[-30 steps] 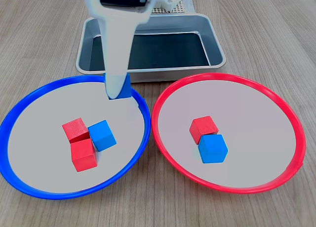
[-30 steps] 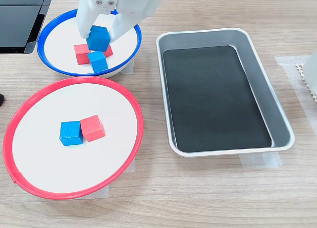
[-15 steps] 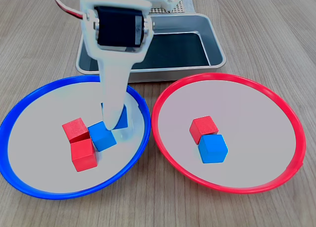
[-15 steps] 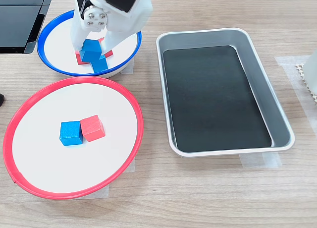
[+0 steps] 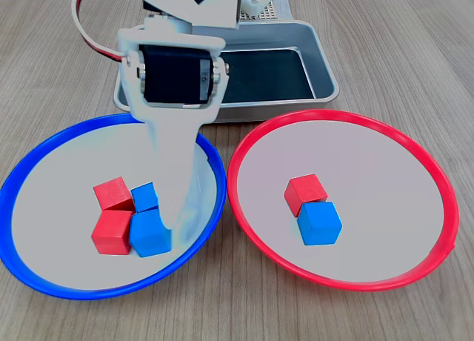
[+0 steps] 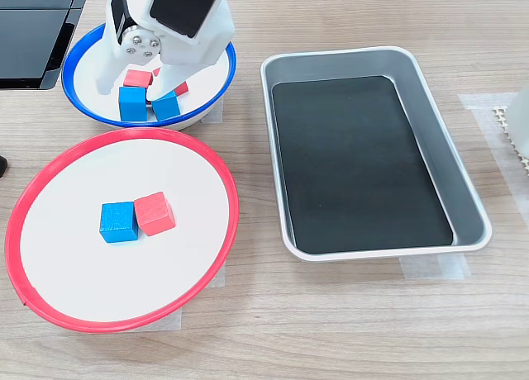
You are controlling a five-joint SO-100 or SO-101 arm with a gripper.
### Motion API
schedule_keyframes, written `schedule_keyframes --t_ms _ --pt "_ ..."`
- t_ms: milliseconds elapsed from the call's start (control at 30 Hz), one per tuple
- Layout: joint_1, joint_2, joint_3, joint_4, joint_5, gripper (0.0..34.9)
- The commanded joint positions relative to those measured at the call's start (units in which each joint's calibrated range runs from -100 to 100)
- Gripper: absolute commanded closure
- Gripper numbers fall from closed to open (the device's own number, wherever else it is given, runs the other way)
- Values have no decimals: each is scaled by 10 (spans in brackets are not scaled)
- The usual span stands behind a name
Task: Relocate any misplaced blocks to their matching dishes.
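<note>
The blue-rimmed dish (image 5: 44, 152) holds two red blocks (image 5: 113, 193) (image 5: 111, 233) and two blue blocks (image 5: 144, 198) (image 5: 150, 234) bunched together. In the second exterior view my gripper (image 6: 132, 87) is low over this dish (image 6: 83, 107), open. The near blue block (image 6: 132, 103) rests on the dish just below the spread fingertips. In the first exterior view one white finger (image 5: 174, 185) reaches down beside that block; the other finger is hidden. The red-rimmed dish (image 5: 415, 156) holds one red block (image 5: 305, 193) touching one blue block (image 5: 320, 222).
A rectangular grey metal tray (image 5: 322, 67) with a dark bottom stands behind the dishes, under the arm's body. In the second exterior view a black object (image 6: 33, 33) lies at the upper left next to the blue-rimmed dish. The rest is bare wooden table (image 6: 347, 322).
The gripper came down into the blue-rimmed dish with a blue block and opened. That block now rests beside the others, and the front red block has shifted slightly left in the first exterior view.
</note>
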Motion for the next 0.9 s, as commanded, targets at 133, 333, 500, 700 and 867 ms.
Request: schedule_keyframes --t_ms 133,333,500,700,867 --pt "-7 -20 -32 38 -3 176" --pt "-17 -75 7 95 7 180" --pt "-16 -122 51 140 18 186" --pt "6 -157 90 145 28 189" --pt "23 -162 94 135 31 214"
